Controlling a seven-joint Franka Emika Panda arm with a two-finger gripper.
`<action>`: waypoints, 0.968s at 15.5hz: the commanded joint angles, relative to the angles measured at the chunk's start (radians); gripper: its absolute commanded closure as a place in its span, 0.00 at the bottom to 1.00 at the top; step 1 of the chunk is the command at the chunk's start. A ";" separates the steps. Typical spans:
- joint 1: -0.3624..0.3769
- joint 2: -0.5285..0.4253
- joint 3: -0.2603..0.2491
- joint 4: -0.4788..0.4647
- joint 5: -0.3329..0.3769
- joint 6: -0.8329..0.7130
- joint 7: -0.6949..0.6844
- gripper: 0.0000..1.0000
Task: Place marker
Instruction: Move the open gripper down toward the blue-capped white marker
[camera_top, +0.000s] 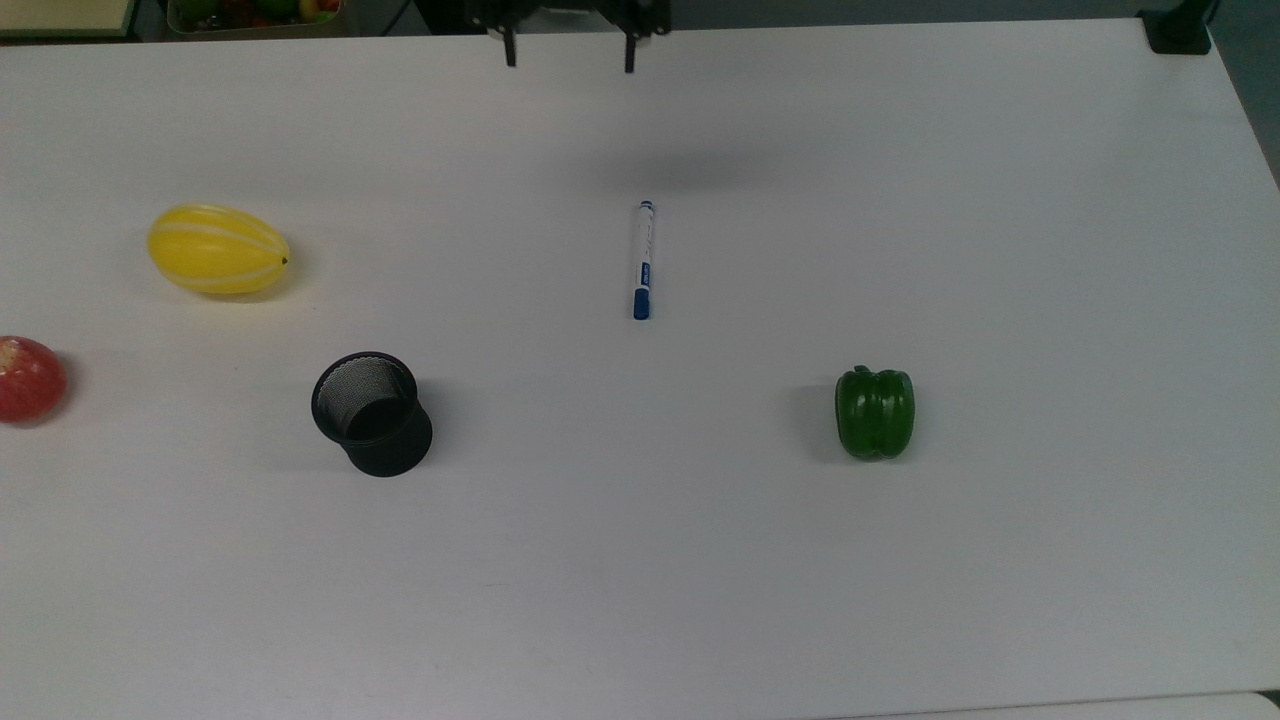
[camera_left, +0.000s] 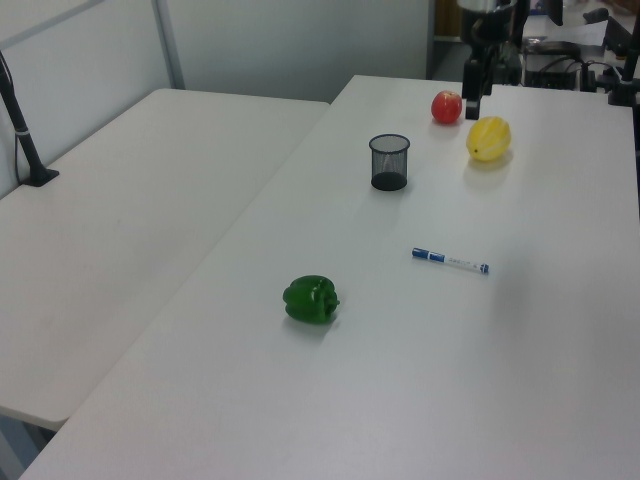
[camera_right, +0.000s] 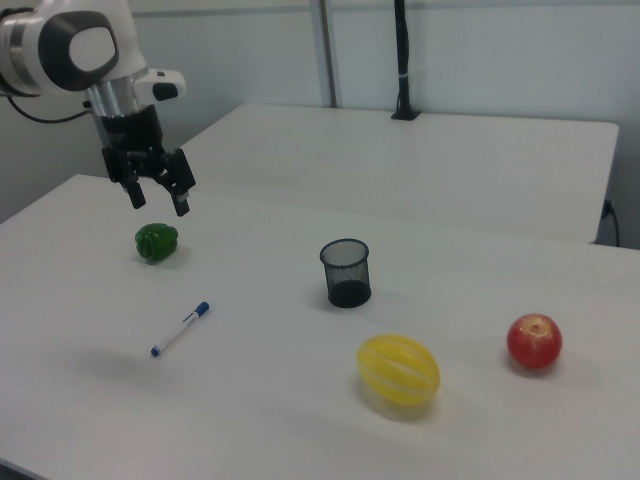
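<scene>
claw (camera_right: 157, 201): i see it spread wide, empty, hanging high over the surface (camera_top: 700, 560).
marker (camera_top: 642, 260): lying flat mid-surface, untouched.
relation: in the top view it sits below the claw, long axis running up-down.

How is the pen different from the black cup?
The marker is thin, white and blue; the cup is wide, black and made of mesh. The marker lies flat, while the cup stands upright with its mouth open. Both rest on the white table, apart from each other.
</scene>
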 joint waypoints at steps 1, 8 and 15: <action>0.021 0.020 -0.002 -0.066 0.008 0.110 0.039 0.00; 0.025 0.145 0.009 -0.136 0.007 0.284 0.042 0.00; 0.049 0.293 0.007 -0.158 -0.009 0.447 0.084 0.00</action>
